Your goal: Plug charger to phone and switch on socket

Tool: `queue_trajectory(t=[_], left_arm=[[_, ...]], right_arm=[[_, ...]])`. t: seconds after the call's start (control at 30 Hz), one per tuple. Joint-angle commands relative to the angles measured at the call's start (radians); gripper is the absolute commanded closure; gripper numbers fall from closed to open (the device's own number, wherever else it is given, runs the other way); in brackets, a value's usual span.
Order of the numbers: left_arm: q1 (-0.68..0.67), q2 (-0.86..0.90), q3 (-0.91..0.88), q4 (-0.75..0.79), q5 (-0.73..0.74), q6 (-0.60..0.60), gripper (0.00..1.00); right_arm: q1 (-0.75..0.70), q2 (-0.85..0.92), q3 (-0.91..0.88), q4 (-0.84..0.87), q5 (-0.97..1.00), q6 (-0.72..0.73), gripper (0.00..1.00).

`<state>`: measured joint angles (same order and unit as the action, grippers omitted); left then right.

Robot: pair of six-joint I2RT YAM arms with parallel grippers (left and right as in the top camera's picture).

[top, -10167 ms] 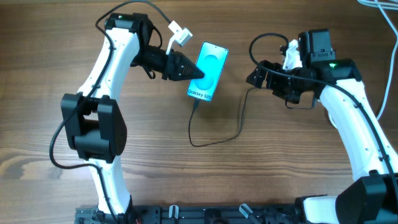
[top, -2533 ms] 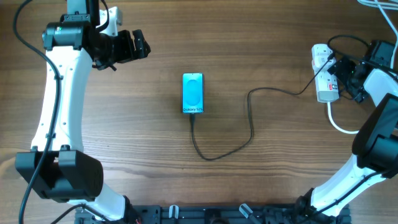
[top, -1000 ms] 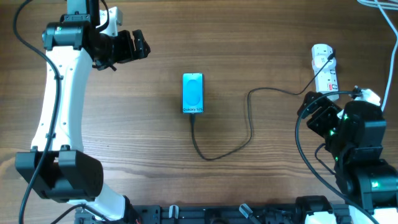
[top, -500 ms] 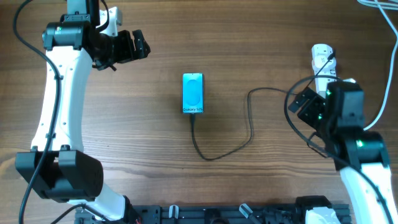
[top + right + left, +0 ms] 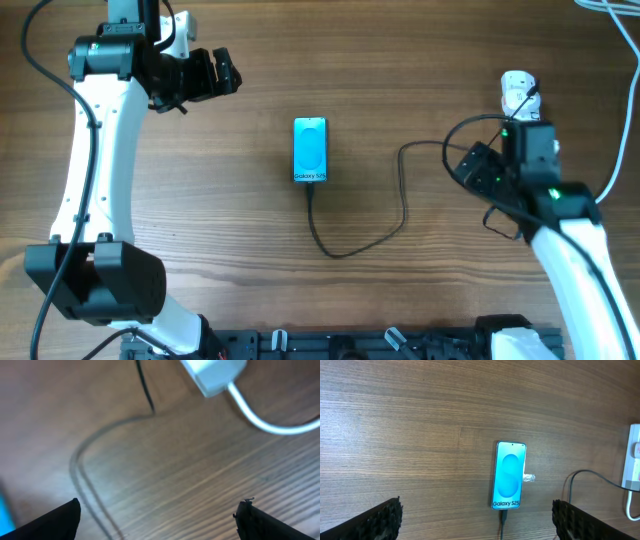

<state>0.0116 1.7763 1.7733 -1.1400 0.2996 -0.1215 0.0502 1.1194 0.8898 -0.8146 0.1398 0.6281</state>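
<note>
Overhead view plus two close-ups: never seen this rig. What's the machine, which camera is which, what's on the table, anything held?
Two white-and-black robot arms stand at a wooden table. The wide picture looks straight down from above. The other two come from a camera on each wrist, so the dark shapes in their bottom corners are that arm's own fingers. The left tool hangs far left of the phone; the right tool is near the socket, a white power strip partly hidden by the arm. On the table: the phone, screen lit blue, and the charger, a thin black cable looping from the phone's bottom edge towards the socket. Both tools are open and hold nothing.
</note>
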Motion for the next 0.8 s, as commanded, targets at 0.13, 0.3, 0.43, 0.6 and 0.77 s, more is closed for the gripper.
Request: queue_trajectory(t=[0.13,0.3,0.43,0.6,0.77], left_arm=[[0.004,0.004,0.002,0.002,-0.006,0.001,0.0],[0.004,0.004,0.002,0.002,-0.006,0.001,0.0],[0.004,0.004,0.002,0.002,-0.006,0.002,0.0],[0.004,0.004,0.002,0.002,-0.006,0.001,0.0],[0.004,0.004,0.002,0.002,-0.006,0.002,0.0]], right_arm=[[0.005,-0.466,0.003,-0.01,0.024,0.001,0.0],[0.005,-0.63,0.003,-0.025,0.025,0.0,0.0],[0.005,-0.719,0.003,-0.119,0.025,0.001,0.0],[0.006,-0.755,-0.019,-0.15,0.059,-0.034,0.0],[0.048,-0.829,-0.14,0.064,-0.034,-0.298,0.0]])
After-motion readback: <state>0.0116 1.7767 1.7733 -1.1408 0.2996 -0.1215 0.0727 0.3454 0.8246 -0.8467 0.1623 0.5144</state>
